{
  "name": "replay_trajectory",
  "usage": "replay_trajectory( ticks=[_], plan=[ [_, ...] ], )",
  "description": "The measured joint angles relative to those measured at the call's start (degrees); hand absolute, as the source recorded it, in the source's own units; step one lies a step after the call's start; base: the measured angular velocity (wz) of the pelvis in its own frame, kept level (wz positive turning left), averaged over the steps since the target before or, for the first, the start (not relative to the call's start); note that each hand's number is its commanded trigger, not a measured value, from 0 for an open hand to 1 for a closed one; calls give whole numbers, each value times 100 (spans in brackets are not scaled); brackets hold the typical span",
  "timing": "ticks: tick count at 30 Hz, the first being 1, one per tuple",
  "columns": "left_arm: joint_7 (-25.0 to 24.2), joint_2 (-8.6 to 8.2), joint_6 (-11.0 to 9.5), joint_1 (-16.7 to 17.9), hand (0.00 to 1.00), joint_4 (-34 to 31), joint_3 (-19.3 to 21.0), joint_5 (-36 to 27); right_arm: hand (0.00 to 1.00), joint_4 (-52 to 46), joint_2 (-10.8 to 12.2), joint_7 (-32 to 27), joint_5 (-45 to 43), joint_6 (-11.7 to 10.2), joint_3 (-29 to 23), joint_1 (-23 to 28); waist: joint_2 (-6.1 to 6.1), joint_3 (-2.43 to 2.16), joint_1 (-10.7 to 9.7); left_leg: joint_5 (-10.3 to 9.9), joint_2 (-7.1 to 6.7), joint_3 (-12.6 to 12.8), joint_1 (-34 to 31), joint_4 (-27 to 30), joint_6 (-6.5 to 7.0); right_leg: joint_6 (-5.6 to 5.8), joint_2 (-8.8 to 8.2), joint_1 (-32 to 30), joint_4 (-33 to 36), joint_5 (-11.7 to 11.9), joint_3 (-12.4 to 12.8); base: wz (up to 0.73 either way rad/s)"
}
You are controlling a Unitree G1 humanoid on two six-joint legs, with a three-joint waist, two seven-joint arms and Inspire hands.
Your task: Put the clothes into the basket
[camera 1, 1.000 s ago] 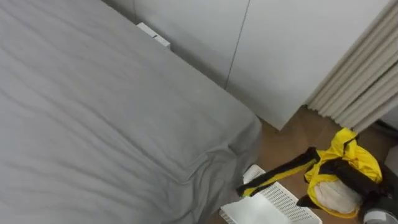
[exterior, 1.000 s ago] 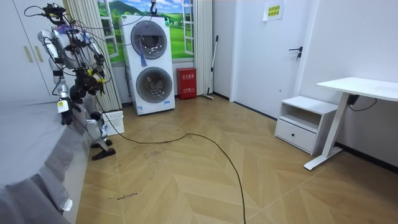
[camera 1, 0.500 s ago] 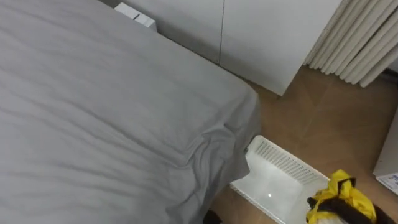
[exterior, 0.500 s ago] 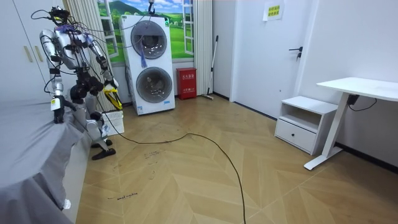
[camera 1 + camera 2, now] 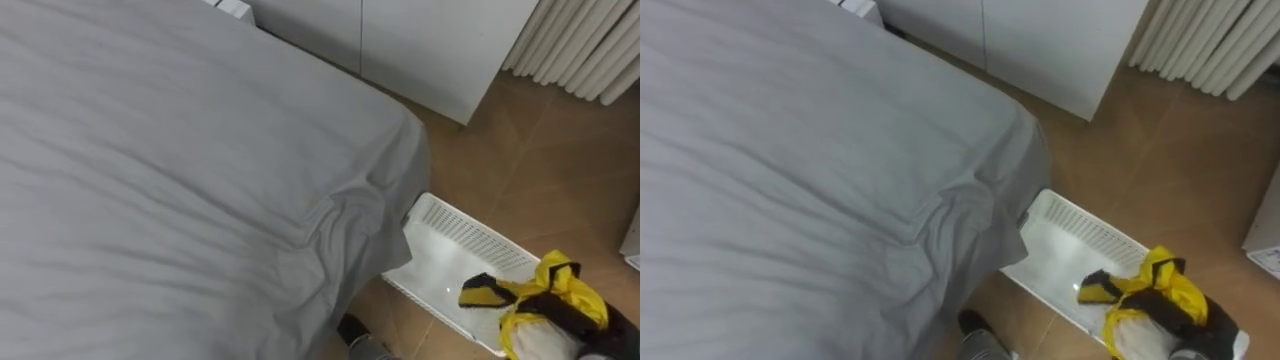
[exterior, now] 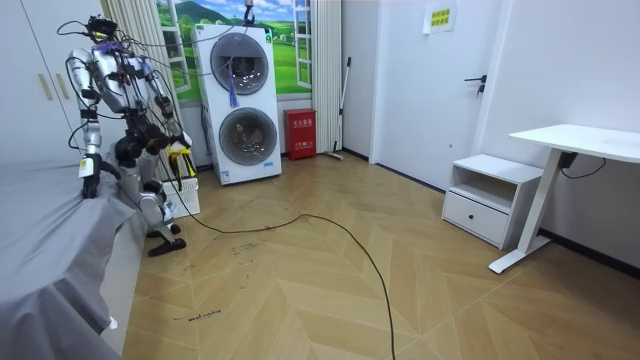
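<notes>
1. Clothes [image 5: 548, 300], the yellow-and-black bundle, hang bunched in your right hand [image 6: 177, 142], fingers clamped on the cloth.
2. Basket [image 5: 455, 240] sits right below, long side running out from the corner of the bed [image 5: 180, 180] toward your right; the bundle's over its near end, so I'd reckon it's a straight drop.
3. Left hand [image 6: 87, 187] hangs by the bed, farther off; can't tell its fingers.
</notes>
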Motion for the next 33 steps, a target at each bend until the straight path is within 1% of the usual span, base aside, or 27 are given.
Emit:
replay_trajectory(
  ticks=[3,4,6,8,9,10,12,19,21,25,28,33],
  plan=[
    [1,-1,-37,-136,0,152,-10,0,0,322,-24,-31,-7,-8,7,-146,-9,6,30,19,-31,-96,-38,-1,29,3,-29,-10,-4,-2,-50,10],
    [2,-6,-64,-185,0,210,-20,0,0,423,-26,-31,-10,-14,13,-227,-16,8,82,20,-33,-152,-46,-1,32,1,-29,-11,-2,-3,-53,0],
    [3,-6,-82,-239,0,220,-39,1,0,551,-27,-24,-13,-14,20,-250,-15,8,162,24,-33,-185,-76,2,39,0,-35,-30,-2,-5,-69,4],
    [4,-3,-123,-261,0,223,-49,1,0,677,-25,-8,-15,-6,21,-347,4,-5,188,35,-36,-229,-129,2,50,-3,-51,-68,-1,-6,-95,8],
    [4,-5,-152,-339,0,293,-54,1,0,690,-29,-5,-14,-7,21,-354,7,-7,256,38,-37,-232,-152,1,52,-3,-62,-90,-1,-6,-95,0],
    [4,-7,-170,-385,0,356,-58,2,0,705,-30,-1,-10,-7,21,-358,7,-8,281,42,-36,-246,-154,2,45,-7,-74,-91,-1,-3,-107,7],
    [4,1,-200,-460,0,432,-75,2,0,765,-25,23,7,-7,23,-390,17,-14,305,52,-68,-343,-181,19,34,-34,-80,-91,5,-18,-189,16],
    [22,26,-348,-461,0,432,-117,5,0,884,-27,29,26,-15,18,-483,20,-17,320,83,-85,-624,-248,40,51,-96,-130,-90,15,-58,-365,13],
    [32,27,-392,-458,0,432,-117,4,0,885,-27,32,27,-16,18,-467,20,-17,323,88,-87,-665,-254,40,50,-111,-141,-87,23,-72,-402,12],
    [41,27,-404,-456,0,433,-117,4,0,885,-27,39,26,-53,18,-460,17,-15,322,89,-92,-705,-251,40,52,-116,-175,-88,71,-116,-436,7],
    [40,29,-456,-457,0,432,-118,4,0,889,-30,54,26,-75,19,-452,16,-14,321,99,-106,-777,-257,38,49,-120,-211,-88,94,-150,-480,12],
    [40,32,-519,-457,0,432,-118,4,0,897,-29,104,26,-75,20,-456,9,-13,322,113,-114,-806,-271,32,54,-120,-240,-87,93,-161,-555,5]
  ],
)
